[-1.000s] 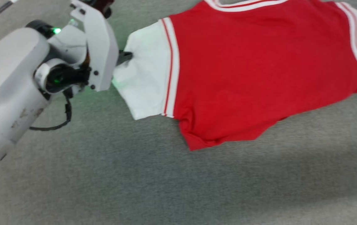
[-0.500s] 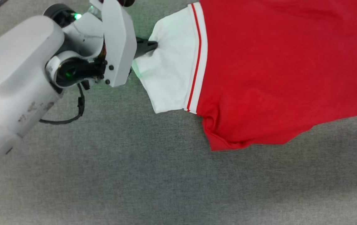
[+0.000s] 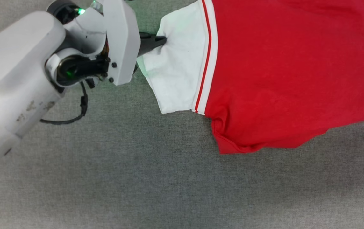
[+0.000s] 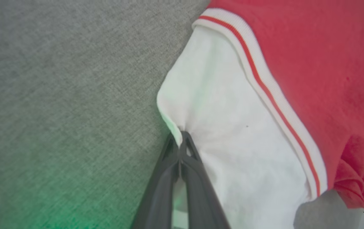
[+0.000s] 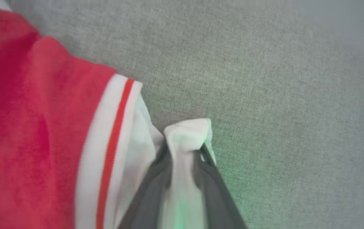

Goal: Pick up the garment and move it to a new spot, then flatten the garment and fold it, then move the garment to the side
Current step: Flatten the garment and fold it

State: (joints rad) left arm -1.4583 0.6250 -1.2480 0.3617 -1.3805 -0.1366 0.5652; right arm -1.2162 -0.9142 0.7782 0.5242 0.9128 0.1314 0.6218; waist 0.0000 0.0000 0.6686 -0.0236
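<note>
The garment (image 3: 280, 73) is a red T-shirt with white sleeves and striped trim, spread over the grey cloth surface at the upper right of the head view. My left gripper (image 3: 162, 39) is shut on the outer edge of the near white sleeve (image 3: 175, 73). The left wrist view shows its fingertips (image 4: 181, 140) pinching that sleeve's hem (image 4: 169, 121). In the right wrist view my right gripper (image 5: 183, 152) is closing around a bunched fold of the other white sleeve (image 5: 188, 132), with the red body (image 5: 25, 127) to its left. The garment's top and right side run out of the head view.
The grey woven surface (image 3: 137, 178) stretches wide below and left of the garment. My pale left forearm (image 3: 13, 79) fills the upper left, with a black cable loop (image 3: 73, 119) hanging under the wrist.
The head view has shifted, so garment and left arm sit further right and higher in the picture. The left gripper has kept its pinch on the sleeve edge throughout.
</note>
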